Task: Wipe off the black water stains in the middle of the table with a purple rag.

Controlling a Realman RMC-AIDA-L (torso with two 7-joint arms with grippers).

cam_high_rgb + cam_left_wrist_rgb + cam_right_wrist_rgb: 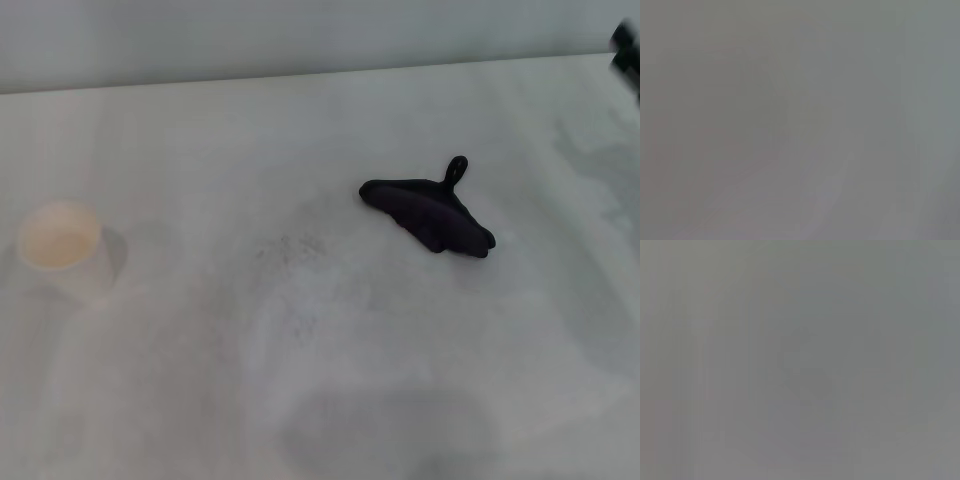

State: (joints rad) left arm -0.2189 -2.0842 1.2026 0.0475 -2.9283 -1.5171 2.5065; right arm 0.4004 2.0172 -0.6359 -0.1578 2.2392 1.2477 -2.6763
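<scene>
White matte table (200,400) fills the head view, with faint grey smudges and a plain pale wall behind the far edge.

Right claw (626,45): only a small black piece is seen, at the far right corner of the table, cut off by the picture's edge. Whether it is apart or together cannot be told. Nothing is seen held in it. Left claw is not in view.

Purple rag (428,212): lies flat on the table, well apart from the right claw, nearer the robot and off to the claw's left. It is very dark, almost black, bunched into a low wedge, with one thin tail-like corner sticking up on the far side. Nothing is touching it.

Patch of fine grey specks (290,248) is seen on the table just beside the rag, on the side away from the right claw. A glossy black stain cannot be made out anywhere.

Pale cup (58,245) stands upright, much farther from the right claw than the rag, near the table's left side.

Both wrist views are plain grey; nothing can be made out in them.
</scene>
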